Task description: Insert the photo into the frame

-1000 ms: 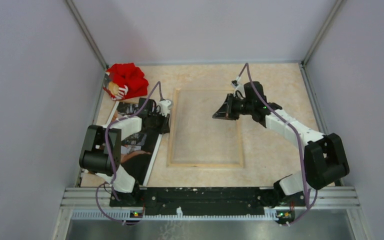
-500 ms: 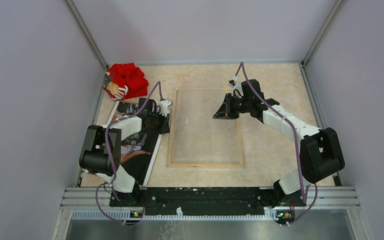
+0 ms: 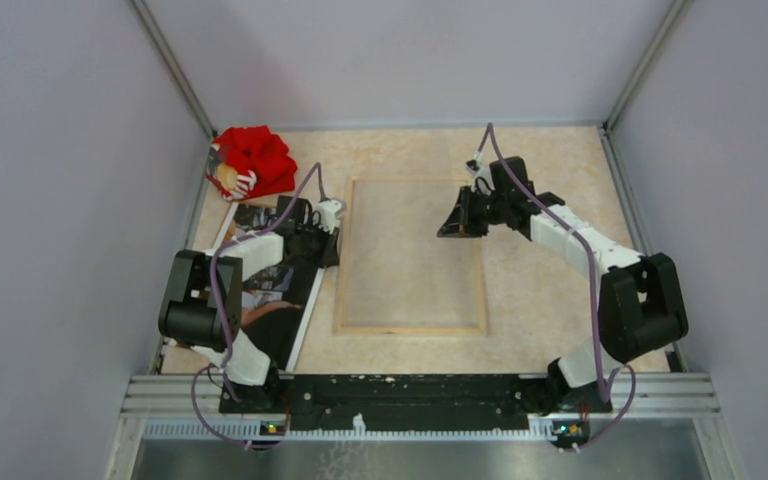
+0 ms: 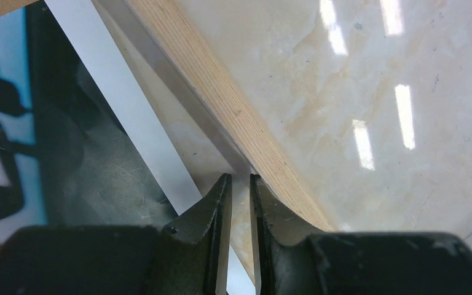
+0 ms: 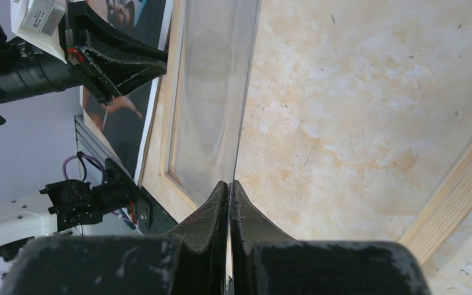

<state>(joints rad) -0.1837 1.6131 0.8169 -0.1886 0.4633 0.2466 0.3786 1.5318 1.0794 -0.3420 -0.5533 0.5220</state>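
The frame (image 3: 410,328) lies wood-back up mid-table. A clear pane (image 5: 212,92) sits over its opening, tilted. My right gripper (image 3: 447,228) is shut on the pane's right edge; in the right wrist view (image 5: 229,183) the thin sheet runs edge-on between the jaws. The frame's wood rail (image 5: 461,184) shows beneath. The photo (image 3: 278,310) lies dark face up left of the frame, partly under my left arm. My left gripper (image 3: 332,240) points down at the bare strip between the photo's white border (image 4: 135,123) and the frame's left rail (image 4: 233,110). Its jaws (image 4: 240,178) are nearly together and empty.
A red cloth figure (image 3: 252,162) lies at the back left corner. Grey walls enclose the table on three sides. A black and metal rail (image 3: 410,395) with the arm bases runs along the near edge.
My right gripper has shifted slightly to the right and down with the pane's edge in it. The left arm, photo and frame have not moved.
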